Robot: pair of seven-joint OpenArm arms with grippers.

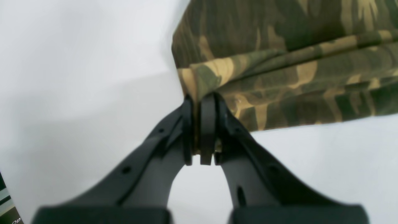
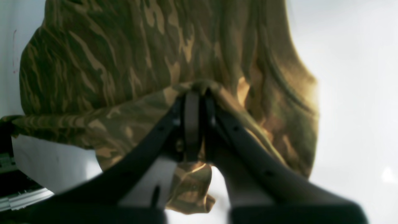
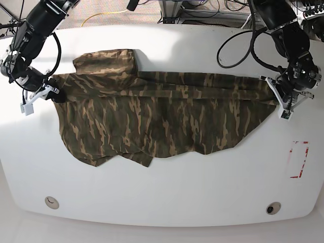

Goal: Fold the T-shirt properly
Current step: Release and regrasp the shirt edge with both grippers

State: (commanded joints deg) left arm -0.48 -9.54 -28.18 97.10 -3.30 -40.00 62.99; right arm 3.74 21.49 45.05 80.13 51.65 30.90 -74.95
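Left wrist view
Left gripper: we see its two black fingers pressed together on a folded corner of cloth, with fabric pinched in the narrow slit between them.
T-shirt: we see it fill the upper right of this view, its camouflage print running away from the pinch in long taut folds, with the lower hem edge over the white table.

Right wrist view
Right gripper: we see it closed on a bunched ridge of cloth, and a loose flap hangs down between and below the fingers.
T-shirt: we see it spread beyond the pinch across the upper middle of the view, dim and blurred, draping down to the table on the right.

Base view
T-shirt: we see it stretched sideways across the middle of the table, held along its far edge, with the lower part lying rumpled toward us and one sleeve flat at upper left.
Right gripper: we see it at the shirt's left end, touching the cloth.
Left gripper: we see it at the shirt's right end, on the cloth.
Red-edged marking: we see it on the table at right, apart from the shirt.
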